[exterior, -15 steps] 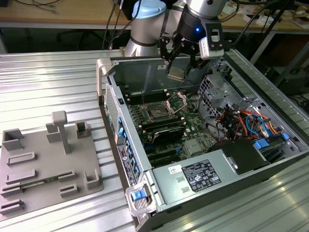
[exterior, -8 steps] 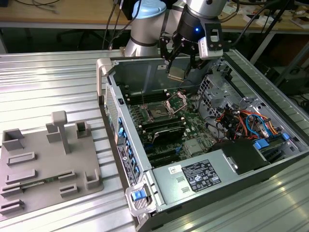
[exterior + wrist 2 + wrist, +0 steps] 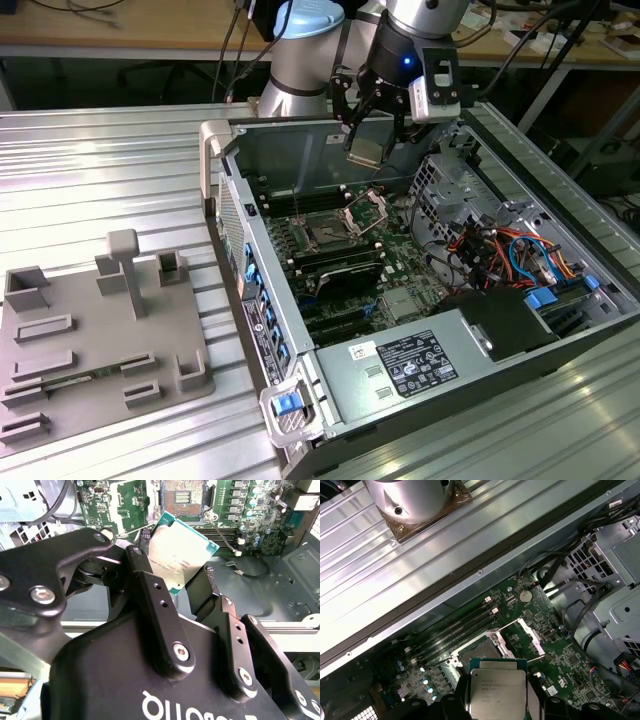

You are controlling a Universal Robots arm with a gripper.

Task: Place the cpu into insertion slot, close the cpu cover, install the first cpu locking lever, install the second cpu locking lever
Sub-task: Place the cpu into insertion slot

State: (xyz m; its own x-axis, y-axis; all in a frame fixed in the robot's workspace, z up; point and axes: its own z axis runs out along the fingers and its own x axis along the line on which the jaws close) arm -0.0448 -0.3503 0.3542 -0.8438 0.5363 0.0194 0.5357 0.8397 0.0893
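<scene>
**Gripper (image 3: 366, 150) clamped on the cpu, nothing seated yet**

The fingers (image 3: 150, 595) are closed onto two opposite edges of the cpu (image 3: 182, 550), so the chip is properly pinched and its metal top can be seen in both wrist views. It's held up in the air over the green motherboard (image 3: 400, 300), near the insertion slot (image 3: 327, 232) but well clear of it.

Progress-wise, pretty much everything is left. The slot is bare, and the cpu cover (image 3: 531, 636) is swung up and open on its hinge. With the cover open, neither locking lever can be counted as installed. So step one is underway at best, going by what's shown.

As for the setup, the computer case (image 3: 450, 340) is laid on its side with the panel off, on a ribbed metal table (image 3: 100, 170). A grey fixture tray (image 3: 90, 340) is parked on the exterior view's left. Wooden desks (image 3: 120, 30) and loose cables are visible at the back of the room.
</scene>
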